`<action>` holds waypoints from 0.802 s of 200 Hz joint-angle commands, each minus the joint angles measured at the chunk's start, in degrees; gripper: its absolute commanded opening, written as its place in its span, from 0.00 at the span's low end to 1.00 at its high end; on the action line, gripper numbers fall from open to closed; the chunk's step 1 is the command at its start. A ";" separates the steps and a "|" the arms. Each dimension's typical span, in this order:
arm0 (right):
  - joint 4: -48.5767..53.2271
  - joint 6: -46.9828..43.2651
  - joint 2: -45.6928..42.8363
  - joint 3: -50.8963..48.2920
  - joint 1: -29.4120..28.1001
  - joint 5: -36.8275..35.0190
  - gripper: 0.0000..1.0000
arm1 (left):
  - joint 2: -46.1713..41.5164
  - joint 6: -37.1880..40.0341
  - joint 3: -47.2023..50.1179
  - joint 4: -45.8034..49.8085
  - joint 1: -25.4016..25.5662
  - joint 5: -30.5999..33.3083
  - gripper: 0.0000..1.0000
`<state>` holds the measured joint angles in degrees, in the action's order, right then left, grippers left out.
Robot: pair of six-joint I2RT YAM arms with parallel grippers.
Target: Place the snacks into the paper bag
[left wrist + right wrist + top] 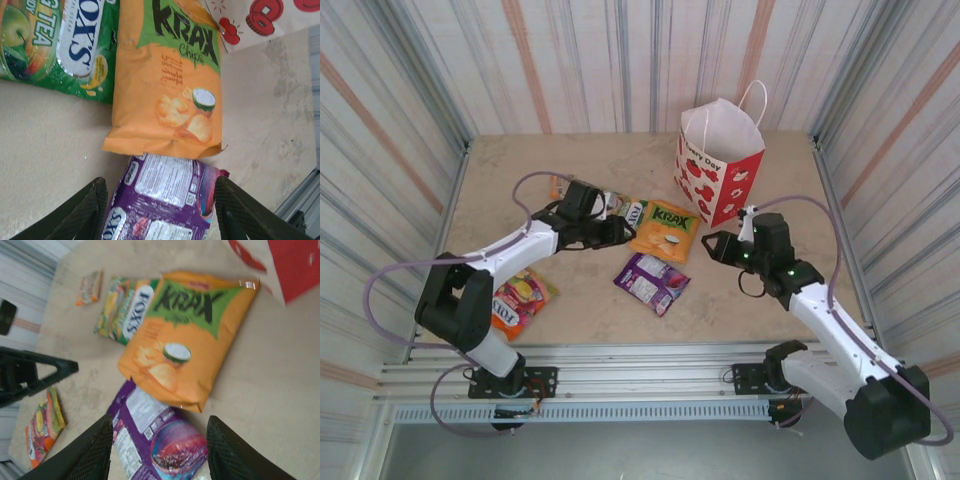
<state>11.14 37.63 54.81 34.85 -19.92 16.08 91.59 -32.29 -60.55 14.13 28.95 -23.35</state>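
Observation:
The paper bag (720,165) stands upright at the back right, with a white front with red pictures and a red right side. The snacks lie on the table: an orange Krax packet (665,228), a purple packet (653,282), a green packet (632,210), a red-orange packet (520,300) and a tiny orange one (556,185). My left gripper (618,232) hovers open beside the Krax packet's left edge. In the left wrist view the purple packet (165,200) shows between its fingers (85,212), untouched. My right gripper (713,246) is open right of the Krax packet (195,335), above the purple packet (160,440).
Striped walls enclose the table on three sides. A metal rail (640,365) runs along the near edge in front of the arm bases. The bag's red corner (295,265) stands close behind the Krax packet. The green packet (60,45) lies next to the Krax packet (170,80).

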 commanded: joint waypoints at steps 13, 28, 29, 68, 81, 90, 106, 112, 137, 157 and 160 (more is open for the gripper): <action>-8.03 11.17 6.69 -2.64 -1.83 -1.62 0.56 | 4.92 -1.39 -1.45 -3.85 -0.96 -3.91 0.60; -10.42 11.76 10.32 -2.69 -2.13 -1.20 0.57 | 7.61 -0.97 -3.27 -3.68 -1.34 -4.63 0.60; -10.60 11.76 10.50 -2.69 -2.14 -1.21 0.57 | 7.76 -0.95 -3.35 -3.77 -1.34 -4.61 0.60; -15.70 12.21 18.63 -1.63 -2.60 -0.78 0.59 | 14.44 0.10 -8.57 -3.71 -2.03 -6.35 0.60; -17.79 12.49 20.68 -1.65 -2.66 -0.45 0.59 | 16.45 0.69 -10.50 -2.84 -2.27 -6.56 0.60; -19.00 12.69 22.11 -1.71 -2.76 -0.44 0.59 | 17.71 0.82 -11.34 -2.75 -2.44 -6.84 0.59; -20.96 12.79 24.26 -1.66 -2.84 -0.31 0.59 | 19.62 0.83 -12.56 -2.79 -2.88 -7.52 0.59; -21.59 12.94 25.03 -1.67 -2.91 -0.31 0.59 | 20.20 0.83 -13.03 -2.86 -2.93 -7.80 0.59; -24.48 13.16 27.95 -1.91 -3.27 0.25 0.58 | 23.06 0.83 -14.73 -2.76 -3.11 -8.72 0.59; -27.20 13.43 30.59 -1.79 -3.29 1.17 0.57 | 25.29 0.11 -15.47 -3.46 -3.11 -10.09 0.58; -27.56 13.56 31.03 -1.85 -3.35 1.24 0.57 | 25.62 -0.09 -15.61 -3.72 -3.11 -10.44 0.58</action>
<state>-11.99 49.56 83.07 32.67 -22.65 16.49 114.56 -32.64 -74.26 10.57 26.20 -30.74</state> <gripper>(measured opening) 0.580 0.586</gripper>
